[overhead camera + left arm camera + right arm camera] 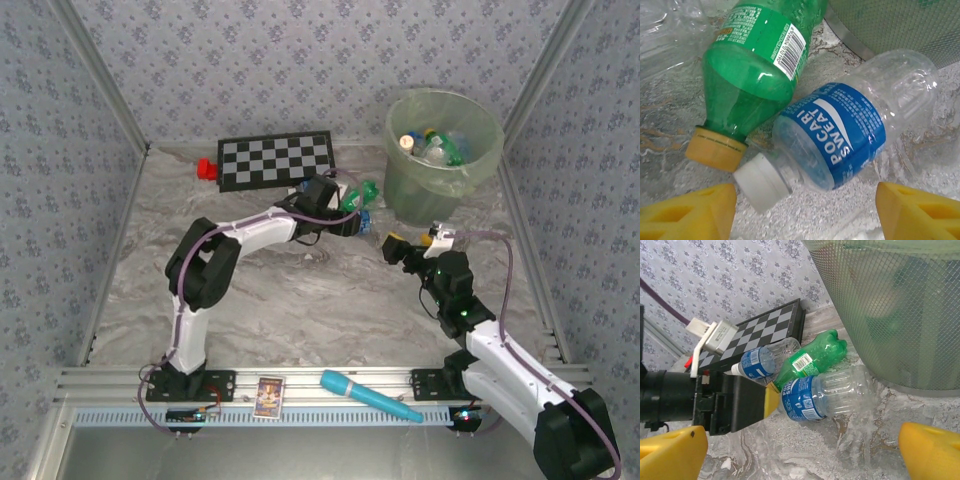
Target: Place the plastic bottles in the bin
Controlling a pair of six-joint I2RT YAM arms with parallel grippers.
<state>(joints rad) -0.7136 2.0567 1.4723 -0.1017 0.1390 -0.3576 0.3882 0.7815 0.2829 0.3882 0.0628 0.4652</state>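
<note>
Clutter at the left of the surface (300, 310) has no part in the job. A red block (207, 168) sits at the corner of a checkerboard (277, 160), and a small card (269, 396) and a turquoise tube (370, 396) lie along the near rail.

The left arm (250, 232) stretches from its base across to the board's right end, because that is where the loose bottles lie. Its left gripper (805, 210) hangs low over them with the yellow fingers (687, 212) spread, one to each side of the Pocari Sweat bottle (840, 130). That bottle lies on its side with its white cap toward the wrist camera. I judge the fingers are set to close across its waist but have no hold on it yet.

A green bottle (750, 70) with a yellow cap lies crossways, pressed against the Pocari bottle's neck end, close enough that a pinch could nudge it. The right wrist view shows a third, a blue-labelled clear bottle (765, 360), behind the green one by the board's edge.

All three rest just beside the foot of the bin (443, 195), so the carry should be short, mostly a lift over the rim. Several bottles (430, 145) already lie inside it, in the bag.

Farthest right, the right gripper (415, 243) sits near the bin's base with its fingers fully apart and empty. It is aimed at the same cluster, probably kept clear so the two arms don't collide.
</note>
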